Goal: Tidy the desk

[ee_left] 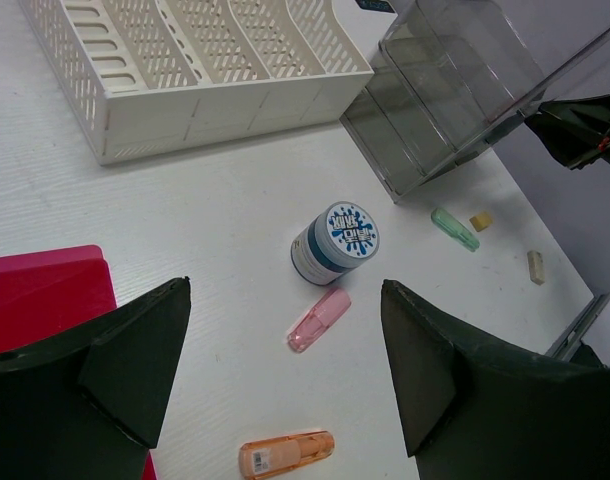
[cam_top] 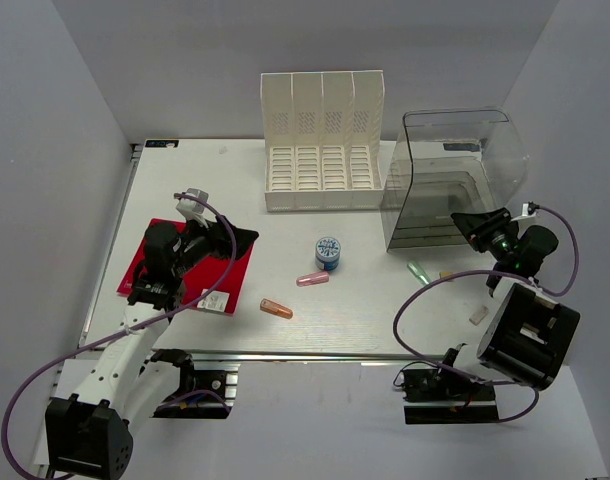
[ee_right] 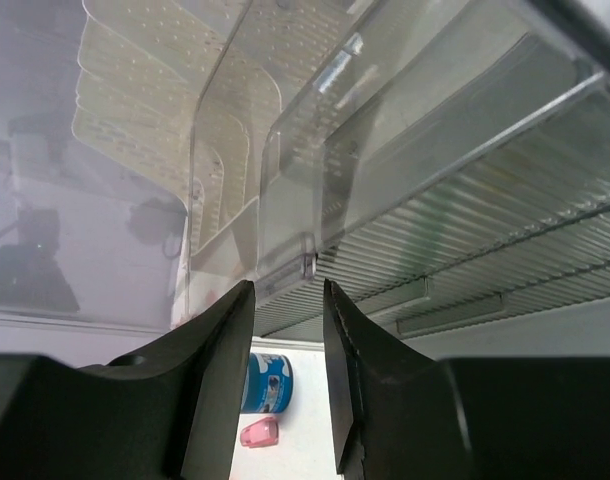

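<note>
The desk point(cam_top: 385, 310) is a white tabletop with a silvery rail point(cam_top: 315, 354) along its near edge. My left gripper point(cam_top: 240, 240) point(ee_left: 285, 288) hangs open and holds nothing, above the right edge of a red folder point(cam_top: 135, 265) point(ee_left: 45, 290). Ahead of it lie a blue jar point(cam_top: 328, 252) point(ee_left: 335, 243), a pink tube point(cam_top: 312, 279) point(ee_left: 319, 319) and an orange tube point(cam_top: 276, 308) point(ee_left: 285, 454). My right gripper point(cam_top: 465, 220) point(ee_right: 287, 285) is at the front of a clear drawer unit point(cam_top: 450, 180) point(ee_right: 385, 150). Its jaws stand a narrow gap apart, with the unit's edge just past the tips.
A white slotted file rack point(cam_top: 322, 140) point(ee_left: 205, 70) stands at the back centre. Near the clear unit lie a green tube point(cam_top: 418, 271) point(ee_left: 454, 228), a small yellow piece point(ee_left: 480, 221) and a beige piece point(cam_top: 477, 314) point(ee_left: 535, 266). Grey walls enclose the desk on three sides.
</note>
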`<state>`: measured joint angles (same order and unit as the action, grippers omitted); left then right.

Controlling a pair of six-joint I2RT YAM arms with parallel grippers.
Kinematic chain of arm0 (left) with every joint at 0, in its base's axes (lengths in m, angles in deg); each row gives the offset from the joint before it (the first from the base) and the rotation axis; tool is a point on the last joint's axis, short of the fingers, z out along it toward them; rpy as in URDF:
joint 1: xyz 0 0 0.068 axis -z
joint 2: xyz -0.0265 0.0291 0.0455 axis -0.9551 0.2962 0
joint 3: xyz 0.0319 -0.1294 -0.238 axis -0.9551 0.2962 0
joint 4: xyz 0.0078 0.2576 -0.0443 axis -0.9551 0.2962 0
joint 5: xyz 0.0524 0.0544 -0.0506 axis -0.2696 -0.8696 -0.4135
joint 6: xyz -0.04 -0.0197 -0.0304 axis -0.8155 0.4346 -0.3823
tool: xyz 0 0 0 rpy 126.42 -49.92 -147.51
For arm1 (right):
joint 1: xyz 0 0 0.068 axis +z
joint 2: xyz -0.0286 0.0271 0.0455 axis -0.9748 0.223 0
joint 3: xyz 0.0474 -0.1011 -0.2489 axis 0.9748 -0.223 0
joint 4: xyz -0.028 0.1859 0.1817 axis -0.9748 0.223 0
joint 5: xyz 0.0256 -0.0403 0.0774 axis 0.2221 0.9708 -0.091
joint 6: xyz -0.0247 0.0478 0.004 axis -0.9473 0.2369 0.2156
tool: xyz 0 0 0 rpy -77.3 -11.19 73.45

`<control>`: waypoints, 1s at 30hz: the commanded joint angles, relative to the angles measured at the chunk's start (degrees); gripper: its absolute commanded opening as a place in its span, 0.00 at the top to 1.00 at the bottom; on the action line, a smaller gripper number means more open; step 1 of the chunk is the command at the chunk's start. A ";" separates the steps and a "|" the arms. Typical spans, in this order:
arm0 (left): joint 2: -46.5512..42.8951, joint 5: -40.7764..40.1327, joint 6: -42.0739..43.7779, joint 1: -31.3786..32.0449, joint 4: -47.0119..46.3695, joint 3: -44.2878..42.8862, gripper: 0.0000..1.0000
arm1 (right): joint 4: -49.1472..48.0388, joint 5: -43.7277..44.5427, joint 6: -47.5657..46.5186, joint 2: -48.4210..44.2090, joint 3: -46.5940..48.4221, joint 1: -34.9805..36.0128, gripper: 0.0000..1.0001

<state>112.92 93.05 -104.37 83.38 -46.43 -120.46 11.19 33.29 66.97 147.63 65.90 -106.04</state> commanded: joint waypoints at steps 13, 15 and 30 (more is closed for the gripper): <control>0.42 0.51 0.62 0.11 -0.45 -0.75 0.13 | -7.67 -1.05 2.41 3.67 4.13 -0.08 0.66; 0.51 0.51 0.62 0.11 -0.45 -0.84 0.13 | -8.90 -1.23 2.84 3.67 3.96 -0.08 0.71; 0.42 0.51 0.71 0.11 -0.54 -0.66 0.13 | -9.79 -2.46 2.67 -2.30 2.73 -0.16 0.95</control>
<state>113.70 93.05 -104.35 83.38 -46.43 -120.46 7.62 32.20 71.30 148.99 67.37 -106.13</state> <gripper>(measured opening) 0.868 0.218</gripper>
